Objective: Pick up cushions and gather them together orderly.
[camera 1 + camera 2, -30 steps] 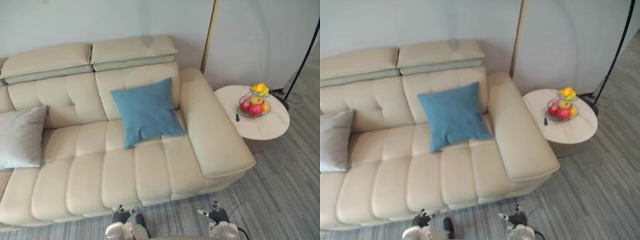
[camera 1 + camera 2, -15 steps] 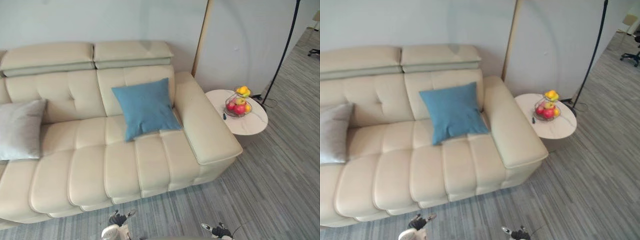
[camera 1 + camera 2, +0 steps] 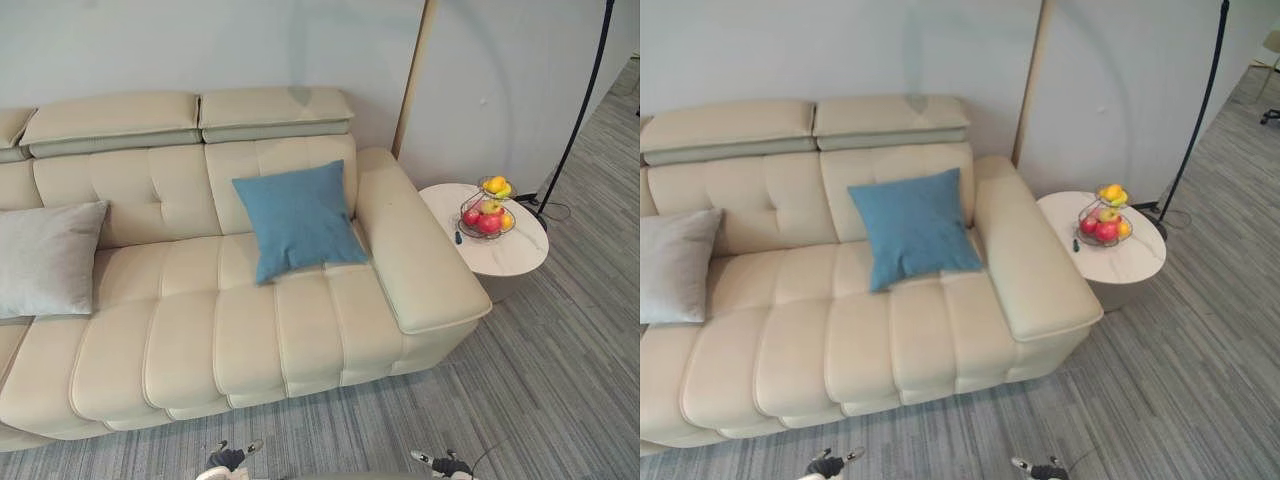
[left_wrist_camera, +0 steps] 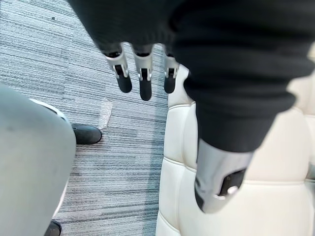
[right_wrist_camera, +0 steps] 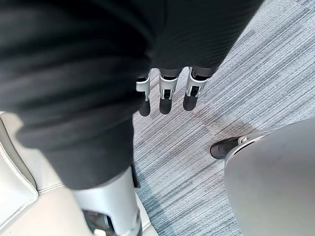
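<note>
Blue cushion (image 3: pixel 298 220) leans on sofa (image 3: pixel 250 340) back, mid-frame; grey cushion (image 3: pixel 45 258) at left edge, well apart. Both prob. soft, light, floppy, so we'd pinch a top corner. Left hand (image 4: pixel 144 81) & right hand (image 5: pixel 166 96) hang w/ fingers straight, empty.

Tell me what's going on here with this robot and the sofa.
The robot stands facing a cream sofa and is handling nothing at the moment. Its left hand and right hand hang over the floor by the sofa's front edge, fingers straight and empty. A blue cushion leans on the backrest near the right armrest, and a grey cushion sits at the far left end, so they are not yet gathered.
</note>
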You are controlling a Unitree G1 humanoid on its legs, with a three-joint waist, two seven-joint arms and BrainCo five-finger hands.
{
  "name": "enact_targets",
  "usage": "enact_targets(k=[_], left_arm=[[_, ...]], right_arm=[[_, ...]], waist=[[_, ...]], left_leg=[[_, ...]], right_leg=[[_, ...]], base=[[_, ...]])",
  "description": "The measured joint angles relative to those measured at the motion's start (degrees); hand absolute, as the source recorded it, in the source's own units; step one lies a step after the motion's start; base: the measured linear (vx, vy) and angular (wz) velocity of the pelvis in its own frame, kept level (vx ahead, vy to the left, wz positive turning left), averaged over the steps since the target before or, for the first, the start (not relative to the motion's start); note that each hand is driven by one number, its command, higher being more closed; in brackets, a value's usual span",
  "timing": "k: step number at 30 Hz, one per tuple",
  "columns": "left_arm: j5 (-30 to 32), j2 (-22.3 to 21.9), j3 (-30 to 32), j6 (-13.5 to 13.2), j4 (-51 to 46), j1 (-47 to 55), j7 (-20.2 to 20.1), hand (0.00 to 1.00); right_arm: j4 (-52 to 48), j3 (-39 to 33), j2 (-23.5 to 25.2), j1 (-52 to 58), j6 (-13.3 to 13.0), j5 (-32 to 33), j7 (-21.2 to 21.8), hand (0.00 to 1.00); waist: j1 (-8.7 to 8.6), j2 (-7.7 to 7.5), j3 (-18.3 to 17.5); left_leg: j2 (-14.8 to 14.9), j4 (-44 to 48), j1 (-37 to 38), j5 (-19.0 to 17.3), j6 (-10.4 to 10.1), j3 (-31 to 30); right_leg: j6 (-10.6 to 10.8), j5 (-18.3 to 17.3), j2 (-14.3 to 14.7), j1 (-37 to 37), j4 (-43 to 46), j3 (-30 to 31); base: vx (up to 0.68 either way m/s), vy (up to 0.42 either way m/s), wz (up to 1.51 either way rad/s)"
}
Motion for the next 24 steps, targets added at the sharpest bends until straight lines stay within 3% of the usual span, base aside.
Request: enact_targets(k=[15, 24], left_arm=[[-0.07, -0.14, -0.23, -0.09, 0.93, -1.16, -0.43, 0.00], [-0.04, -0.74, -0.20, -0.04, 0.73, -1.57, -0.59, 0.00]], right_arm=[[-0.39, 1.59, 0.06, 0.00, 0.37, 0.40, -0.20, 0.00], [-1.54, 1.79, 0.18, 0.31, 0.50, 1.17, -0.53, 0.00]], waist=[[-0.12, 0.11, 1.71], [-0.14, 0.83, 2.41]], left_leg=[[0.68, 0.31, 1.06, -0.40, -0.53, 2.70], [2.89, 0.41, 3.25, -1.27, -1.73, 6.68]], right_leg=[[0.15, 0.11, 0.50, 0.46, -0.07, 1.34], [-0.30, 0.35, 2.42, 0.25, 0.35, 4.63]], base=[[0.00, -0.006, -0.06], [-0.03, -0.042, -0.21]])
